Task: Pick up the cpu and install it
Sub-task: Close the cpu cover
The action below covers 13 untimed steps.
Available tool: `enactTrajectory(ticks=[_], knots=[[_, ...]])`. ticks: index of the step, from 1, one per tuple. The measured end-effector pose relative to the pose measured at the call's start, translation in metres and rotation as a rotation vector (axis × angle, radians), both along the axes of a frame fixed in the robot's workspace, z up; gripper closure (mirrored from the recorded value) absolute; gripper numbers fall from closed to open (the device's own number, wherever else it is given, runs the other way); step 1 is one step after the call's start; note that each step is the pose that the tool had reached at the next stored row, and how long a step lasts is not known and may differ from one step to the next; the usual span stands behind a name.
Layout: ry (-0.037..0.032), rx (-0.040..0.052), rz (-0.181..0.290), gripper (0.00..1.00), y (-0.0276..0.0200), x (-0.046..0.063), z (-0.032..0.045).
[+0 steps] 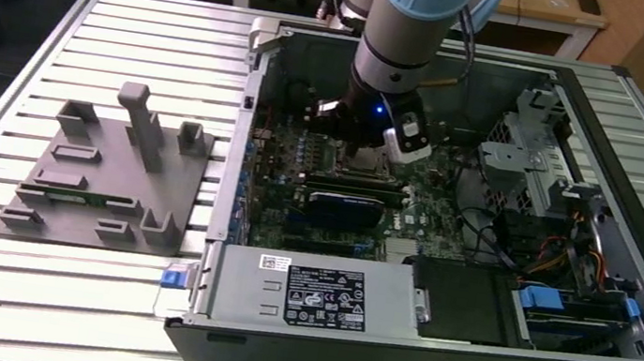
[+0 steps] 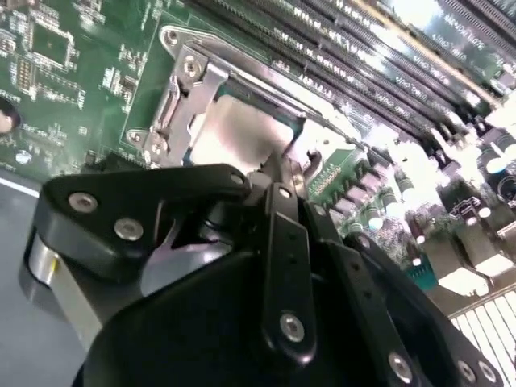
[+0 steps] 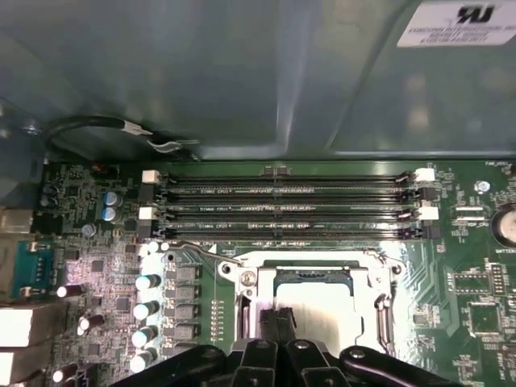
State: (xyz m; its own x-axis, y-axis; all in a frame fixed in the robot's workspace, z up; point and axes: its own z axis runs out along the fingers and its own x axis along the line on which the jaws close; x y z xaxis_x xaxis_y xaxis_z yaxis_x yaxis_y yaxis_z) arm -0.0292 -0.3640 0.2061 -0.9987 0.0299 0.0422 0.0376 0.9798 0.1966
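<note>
While the pincer [image 3: 278, 322] hangs low inside the open computer case [image 1: 399, 354] with its fingers drawn together and nothing visibly clamped between them, the cpu [image 3: 322, 310] lies flat within the socket frame [image 3: 379, 278]. That spot is on the motherboard, toward the exterior view's left of the case's middle.

If the chip sits slightly skewed, a downward press from the tips would likely bend the contacts beneath it. A sideways drag could scrape its pale top or nudge it out of its seat. The fingers could also snag the metal frame.

Whether the tips touch the chip cannot be told. They cover part of its top in both wrist views, and in the exterior view the arm masks part of the socket.
</note>
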Motion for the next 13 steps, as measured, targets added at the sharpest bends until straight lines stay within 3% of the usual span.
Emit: enactTrajectory(ticks=[4, 6, 7, 10, 12, 13], knots=[[-0.0002, 0.0007, 0.0, 0.89, 0.0, 0.0, 0.0102], [-0.0048, 0.0004, 0.0, 0.89, 0.0, 0.0, 0.0126], [-0.0104, 0.0, 0.0, 0.89, 0.0, 0.0, 0.013], [-0.0365, -0.0064, 0.0, 0.89, 0.0001, 0.0, 0.0131], [-0.048, -0.0224, 0.0, 0.89, 0.0, 0.0, 0.0131], [-0.0492, -0.0343, 0.001, 0.89, 0.0, 0.0, 0.0132]])
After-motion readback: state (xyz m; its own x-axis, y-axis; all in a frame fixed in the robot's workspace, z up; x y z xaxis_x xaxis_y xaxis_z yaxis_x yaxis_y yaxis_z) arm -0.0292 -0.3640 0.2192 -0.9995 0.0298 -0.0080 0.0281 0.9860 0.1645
